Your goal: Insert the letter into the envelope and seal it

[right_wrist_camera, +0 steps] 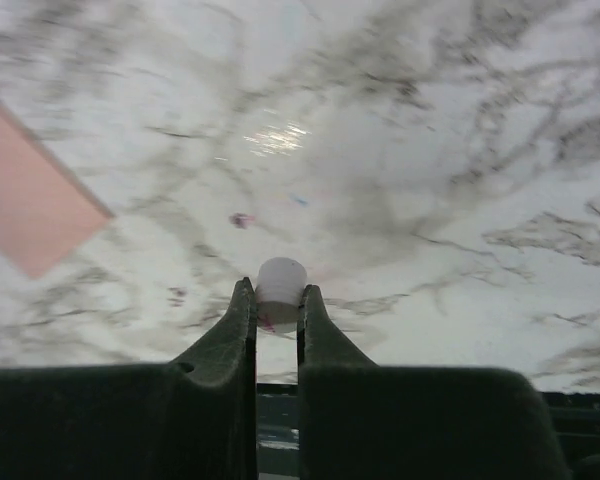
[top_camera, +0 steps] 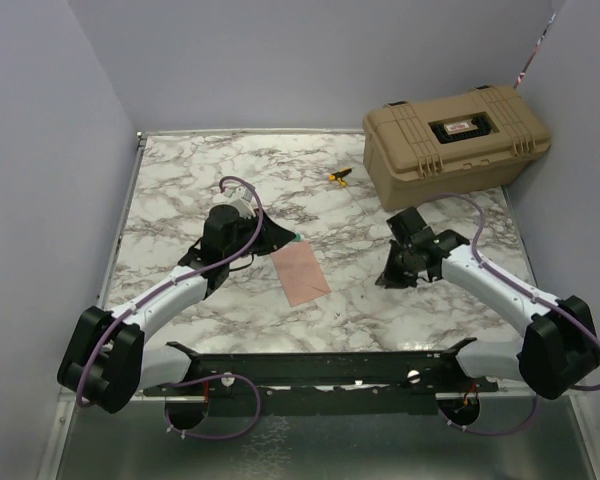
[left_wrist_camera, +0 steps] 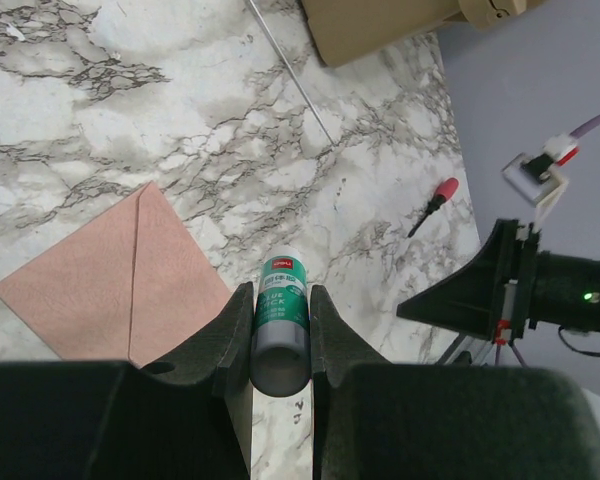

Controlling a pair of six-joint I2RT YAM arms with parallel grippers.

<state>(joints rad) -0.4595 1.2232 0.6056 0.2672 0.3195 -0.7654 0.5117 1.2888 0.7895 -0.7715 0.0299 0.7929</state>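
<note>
A salmon-tan envelope [top_camera: 300, 272] lies flat near the middle of a marble surface [top_camera: 180, 190]. It is a plain rectangle set at a slant, and the left wrist view shows a fold line running across its face. I cannot tell whether its flap is stuck down. My left fingers [left_wrist_camera: 280, 292] are clenched on a glue stick [left_wrist_camera: 280, 325] with a green label and grey body, its pale end pointing away from me. They hold it just beside the envelope, at the far end in the overhead view. My right fingers [right_wrist_camera: 277, 290] are off to the envelope's right, apart from it and low over bare marble. They pinch a small white cap [right_wrist_camera: 280, 275] between their tips. That wrist view is blurred, and only one end of the envelope shows at its left edge. Beyond the envelope, toward the far right, sits a closed tan hard case [top_camera: 455, 145]. A small tool [top_camera: 337, 177] lies on the marble between the case and the envelope, close to the case.
</note>
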